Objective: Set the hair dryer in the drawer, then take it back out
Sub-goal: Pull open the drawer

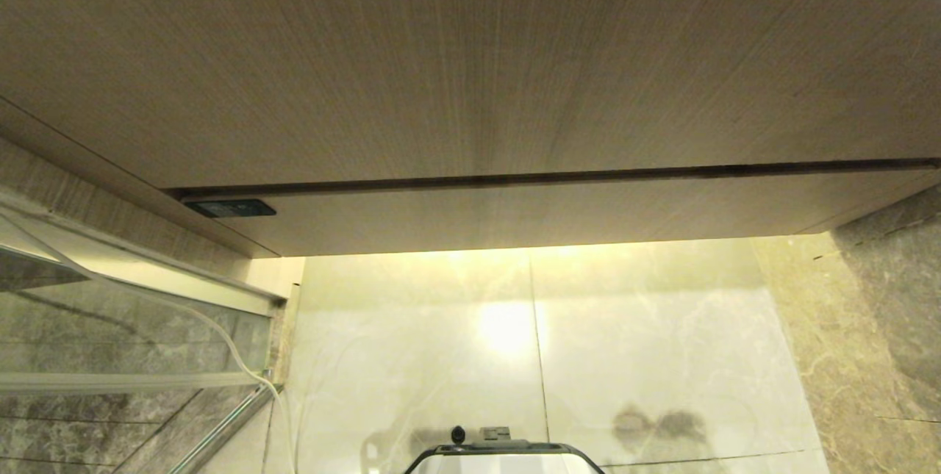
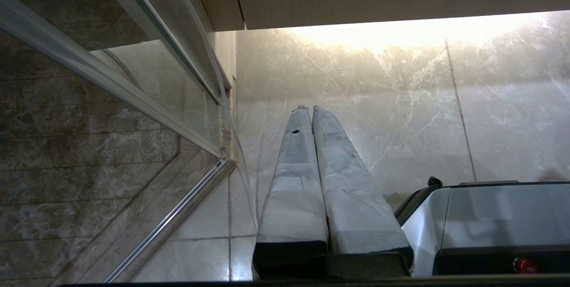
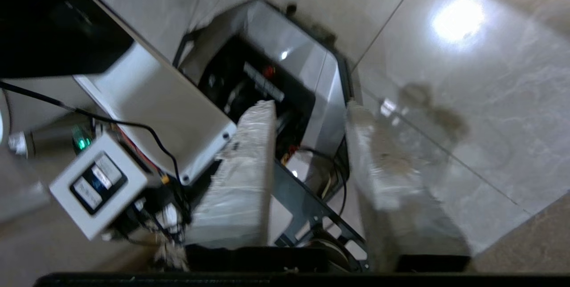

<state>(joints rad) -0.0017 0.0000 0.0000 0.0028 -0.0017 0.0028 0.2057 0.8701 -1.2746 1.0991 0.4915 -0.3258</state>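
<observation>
The drawer (image 1: 529,213) is a shallow wood-grain front with a small black label (image 1: 229,208) at its left corner, and it stands shut under a taller wood panel (image 1: 456,62). The hair dryer is out of view. Neither gripper shows in the head view. My left gripper (image 2: 309,108) hangs low over the floor, its two padded fingers (image 2: 294,167) pressed together with nothing between them. My right gripper (image 3: 309,107) is open and holds nothing. Its fingers (image 3: 242,175) are spread above my own base (image 3: 285,69).
A glass shower door with a metal frame (image 1: 132,356) stands at the left. Pale marble floor tiles (image 1: 662,327) lie below the cabinet, and a dark stone wall (image 1: 889,312) rises at the right. The front of my base (image 1: 503,455) shows at the bottom edge.
</observation>
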